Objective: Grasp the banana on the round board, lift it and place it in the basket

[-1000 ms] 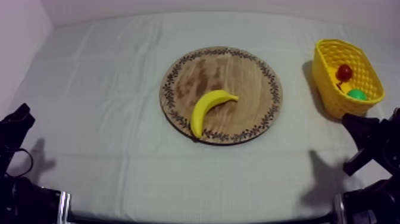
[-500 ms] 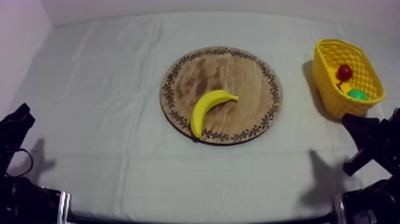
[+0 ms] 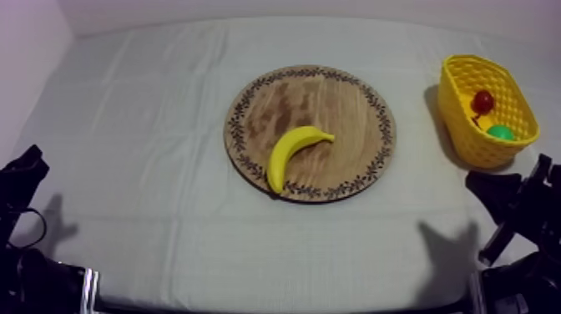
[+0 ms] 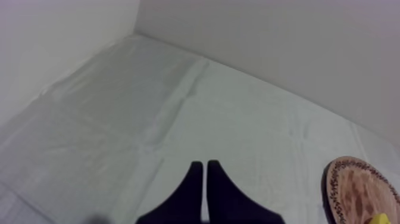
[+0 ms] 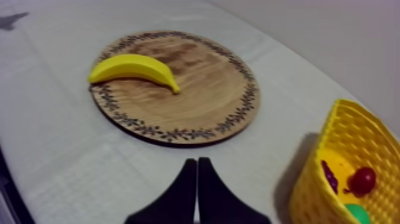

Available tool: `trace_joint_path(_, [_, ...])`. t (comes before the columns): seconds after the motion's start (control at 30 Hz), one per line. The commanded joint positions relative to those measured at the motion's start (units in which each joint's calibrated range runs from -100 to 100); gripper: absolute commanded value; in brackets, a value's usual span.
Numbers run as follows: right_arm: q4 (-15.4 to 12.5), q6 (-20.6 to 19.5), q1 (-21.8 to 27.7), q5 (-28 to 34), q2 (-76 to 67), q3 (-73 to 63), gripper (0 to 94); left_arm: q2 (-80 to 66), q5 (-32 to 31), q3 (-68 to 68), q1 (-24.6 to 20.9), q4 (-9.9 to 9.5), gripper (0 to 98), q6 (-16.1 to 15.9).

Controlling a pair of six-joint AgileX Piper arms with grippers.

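A yellow banana point(image 3: 292, 152) lies on the front left part of the round wooden board point(image 3: 351, 108) in the middle of the table. From the right wrist, the banana point(image 5: 134, 67) rests on the board point(image 5: 202, 89), with the yellow basket point(image 5: 348, 143) beside it. The yellow basket point(image 3: 463, 125) stands at the right of the table. My right gripper point(image 3: 492, 190) hovers well above the table at the right, just in front of the basket; its fingers point(image 5: 197, 179) lie together, shut on nothing. My left gripper point(image 3: 25, 167) rests low at the left, fingers point(image 4: 204, 182) pressed into a wedge.
Inside the basket lie a small red fruit point(image 3: 482, 102), a green fruit point(image 3: 501, 132) and a dark purple piece point(image 5: 328, 176). The board's rim point(image 4: 348, 179) shows beside my left fingers. White walls close off the table's far and left sides.
My right gripper has shifted a little to the left, in front of the basket. The banana, board and left arm have not moved.
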Motion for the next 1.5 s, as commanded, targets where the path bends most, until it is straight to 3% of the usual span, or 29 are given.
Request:
trace_joint_path(0.0, [-0.01, -0.64, -2.71, -0.07, -0.12, 0.02, 0.6, 0.0, 0.0, 0.03, 0.01, -0.02, 0.1, 0.01])
trace_joint_path(0.17, [-0.04, -1.19, -3.71, -0.14, -0.17, -0.21, 0.6, 0.0, 0.0, 0.03, 0.01, -0.02, 0.1, 0.02])
trace_joint_path(0.57, [2.34, 4.45, -5.39, 3.06, 14.65, -15.21, 0.7, 0.0, 0.0, 0.03, 0.01, -0.02, 0.1, -0.03])
trace_joint_path(0.77, [1.85, 6.69, -4.65, 13.11, 28.15, -33.14, 0.7, 0.0, 0.0, 0.03, 0.01, -0.02, 0.1, -0.03])
trace_joint_path(1.0, [1.59, 14.32, -5.71, 26.8, 43.52, -53.42, 0.7, 0.0, 0.0, 0.03, 0.01, -0.02, 0.1, -0.02])
trace_joint_path(1.47, [2.39, 27.65, -10.59, 38.51, 69.53, -74.26, 1.0, 0.0, 0.0, 0.03, 0.01, -0.02, 0.1, -0.03])
